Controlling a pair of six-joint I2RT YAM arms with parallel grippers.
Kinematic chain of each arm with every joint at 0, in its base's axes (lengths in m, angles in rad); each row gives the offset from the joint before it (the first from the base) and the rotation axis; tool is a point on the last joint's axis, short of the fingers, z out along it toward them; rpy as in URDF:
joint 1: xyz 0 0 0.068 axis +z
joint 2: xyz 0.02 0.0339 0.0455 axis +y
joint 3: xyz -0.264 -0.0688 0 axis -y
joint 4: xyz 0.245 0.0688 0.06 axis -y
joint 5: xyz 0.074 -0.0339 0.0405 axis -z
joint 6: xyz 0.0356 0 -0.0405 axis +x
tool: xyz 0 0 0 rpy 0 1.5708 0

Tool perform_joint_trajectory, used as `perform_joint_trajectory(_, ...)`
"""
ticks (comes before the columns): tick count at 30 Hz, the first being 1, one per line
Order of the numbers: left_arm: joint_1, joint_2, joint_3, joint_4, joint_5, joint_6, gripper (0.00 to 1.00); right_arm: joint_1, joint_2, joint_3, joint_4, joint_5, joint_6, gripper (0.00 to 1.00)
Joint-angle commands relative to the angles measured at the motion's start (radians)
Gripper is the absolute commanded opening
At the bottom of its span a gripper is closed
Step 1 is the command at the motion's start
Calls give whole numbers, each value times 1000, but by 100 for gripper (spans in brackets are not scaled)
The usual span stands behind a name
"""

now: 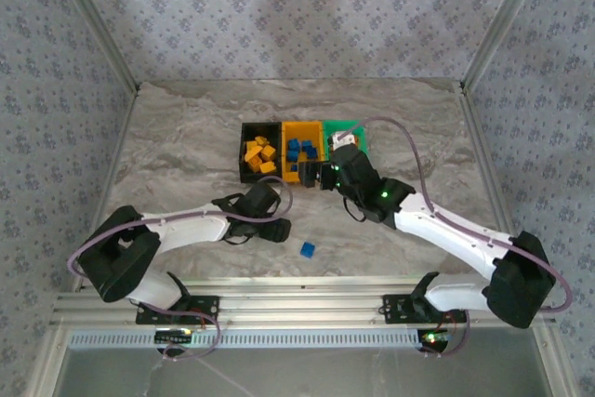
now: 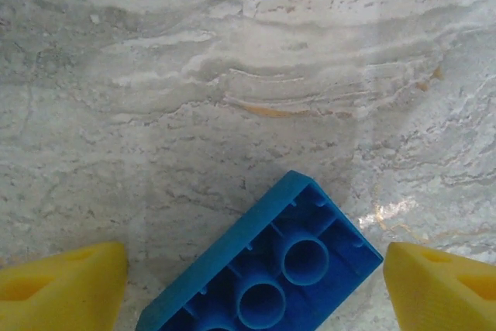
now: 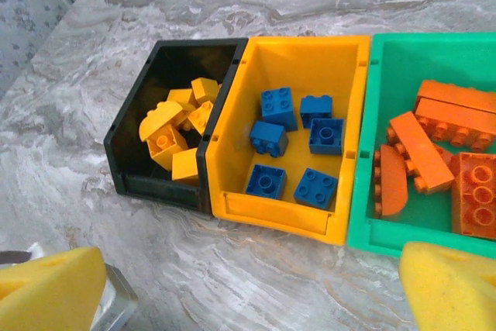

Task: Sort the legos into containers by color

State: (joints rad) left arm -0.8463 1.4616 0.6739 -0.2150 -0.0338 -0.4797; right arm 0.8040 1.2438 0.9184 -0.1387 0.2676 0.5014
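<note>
Top external view showed the row of bins (image 1: 302,124) at mid-table, with one blue brick (image 1: 307,249) loose on the marble table (image 1: 186,137) on the near side of the bins. Left gripper (image 2: 256,281) straddled another blue brick, which lay hollow side up; its jaws were apart, not clamped. Right gripper (image 3: 248,292) hovered just in front of the bins, jaws wide and empty. Within the row, the black bin (image 3: 132,145) held yellow bricks (image 3: 174,137), the yellow bin (image 3: 256,215) blue bricks (image 3: 294,145), and the green bin (image 3: 395,60) orange bricks (image 3: 457,160).
</note>
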Motion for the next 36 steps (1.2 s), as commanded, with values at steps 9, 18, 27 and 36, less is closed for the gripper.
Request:
perform_joint_trajectory(9, -99, -37, 18, -45, 3, -56, 77, 2, -47, -27, -22, 51, 28, 100)
perform_joint_trajectory(18, -122, 106, 102, -63, -157, 9, 67, 0, -69, -42, -42, 60, 31, 100)
perform_joint_trajectory(27, -133, 99, 106, -92, -192, -1, 39, -24, -104, -69, -45, 64, 35, 100)
perform_joint_trajectory(36, -81, -27, 233, -125, -197, 12, 33, -37, -193, -143, -61, 81, 61, 100)
